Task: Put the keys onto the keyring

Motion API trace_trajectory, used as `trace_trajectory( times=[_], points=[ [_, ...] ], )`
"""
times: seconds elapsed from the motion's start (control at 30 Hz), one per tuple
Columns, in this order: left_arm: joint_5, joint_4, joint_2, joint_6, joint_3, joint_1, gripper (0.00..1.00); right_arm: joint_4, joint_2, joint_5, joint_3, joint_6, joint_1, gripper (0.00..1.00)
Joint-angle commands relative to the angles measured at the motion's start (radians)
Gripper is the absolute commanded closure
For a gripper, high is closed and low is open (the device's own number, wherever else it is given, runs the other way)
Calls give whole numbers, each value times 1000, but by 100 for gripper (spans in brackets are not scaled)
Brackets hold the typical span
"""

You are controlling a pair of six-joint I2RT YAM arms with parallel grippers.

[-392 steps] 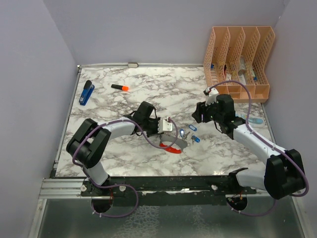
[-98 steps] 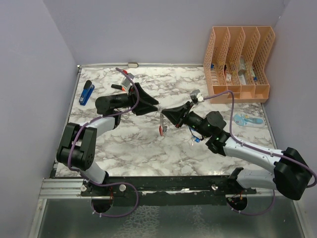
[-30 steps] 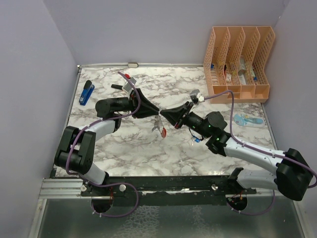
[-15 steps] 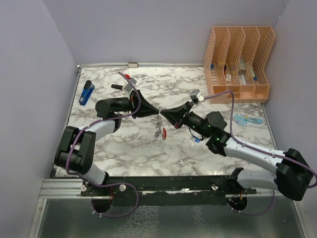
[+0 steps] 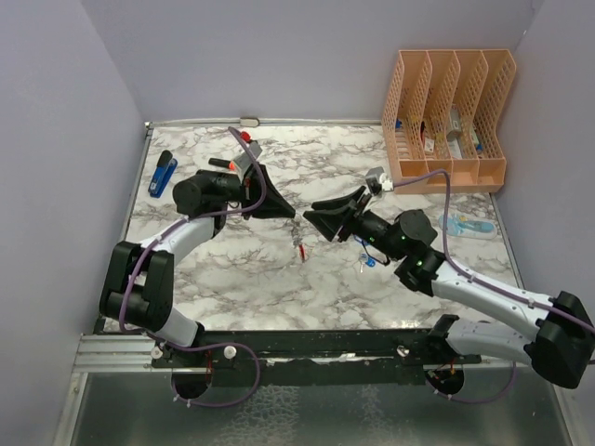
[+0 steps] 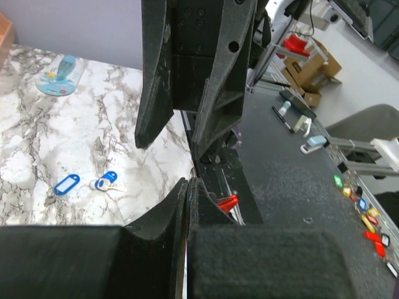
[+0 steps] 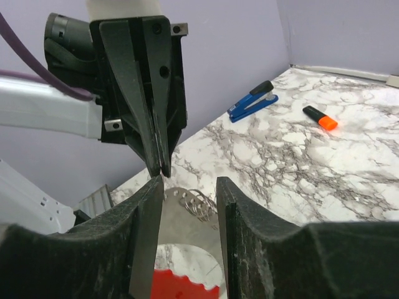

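Observation:
The keyring [image 5: 299,243], a grey band with a red loop [image 7: 181,288], hangs above mid-table. My left gripper [image 5: 291,216] is shut on the band's top edge; the left wrist view shows its jaws pressed together [image 6: 187,182] with the red loop [image 6: 228,202] just past them. Facing it, my right gripper [image 5: 314,212] stands open. In the right wrist view its fingers [image 7: 188,182] straddle the band [image 7: 187,215] with a gap. Two blue-headed keys [image 5: 368,261] lie on the marble under the right arm, also showing in the left wrist view [image 6: 66,184].
An orange file organiser [image 5: 448,116] stands at the back right. A dark-blue stapler [image 5: 163,173] and an orange-capped marker [image 5: 223,163] lie at the back left. A pale-blue flat item [image 5: 467,226] lies at the right edge.
My right gripper has closed a little, risen and moved in toward the keyring. The left gripper has shut on the band, which now hangs from it.

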Motion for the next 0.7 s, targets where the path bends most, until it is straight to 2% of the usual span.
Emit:
trace_trajectory(
  times=[0.0, 0.1, 0.2, 0.33, 0.47, 0.53, 0.67],
  points=[
    [144, 249, -14, -97, 88, -6, 100, -194, -107, 11, 10, -98, 7, 59],
    [219, 249, -11, -119, 127, -6, 100, -333, -148, -81, 39, -162, 7, 60],
    [232, 240, -11, -131, 154, -3, 100, -458, -139, -156, 82, -190, 7, 63],
    [232, 237, 22, -171, 201, -5, 100, -525, -123, -206, 114, -205, 7, 67],
    [227, 248, 58, -214, 202, -39, 100, -509, -135, -169, 115, -214, 7, 67],
    [179, 250, 59, -241, 196, -54, 100, -524, -144, -128, 130, -223, 7, 66],
    [117, 249, 17, -214, 230, -55, 100, -550, -194, -49, 130, -244, 7, 66]
  ],
)
